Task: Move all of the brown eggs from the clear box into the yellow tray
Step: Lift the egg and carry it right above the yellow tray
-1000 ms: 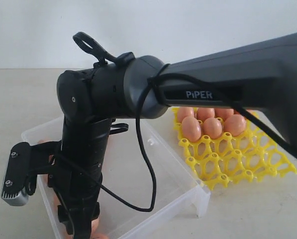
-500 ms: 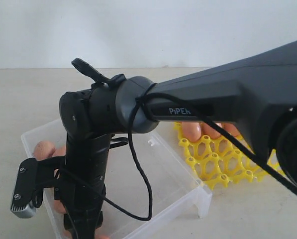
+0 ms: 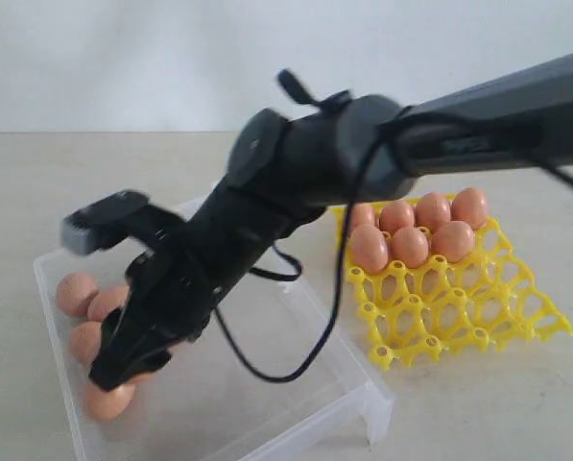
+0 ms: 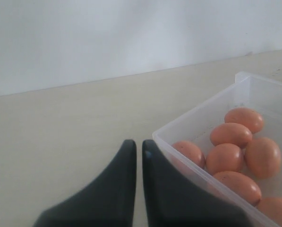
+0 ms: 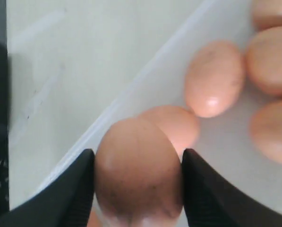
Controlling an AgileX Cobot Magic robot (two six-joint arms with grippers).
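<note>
My right gripper (image 5: 137, 154) is shut on a brown egg (image 5: 138, 170), one finger on each side of it. In the exterior view this gripper (image 3: 113, 376) reaches across into the left end of the clear box (image 3: 267, 408), with the held egg (image 3: 108, 400) at its tip by the box wall. Several more brown eggs (image 3: 78, 293) lie loose in the box beside it. Several eggs (image 3: 411, 245) also sit in the back cups of the yellow tray (image 3: 459, 312). My left gripper (image 4: 138, 144) is shut and empty, just outside the box wall (image 4: 197, 113).
The box and the tray stand side by side on a pale tabletop (image 3: 36, 192), with a white wall behind. The right arm's black cable (image 3: 296, 370) loops down over the middle of the box. The tray's front cups (image 3: 478, 327) hold nothing.
The right arm has swung from pointing straight down into the box to a slanted reach. Its fingers have come together on one egg. The eggs in the tray show again.
</note>
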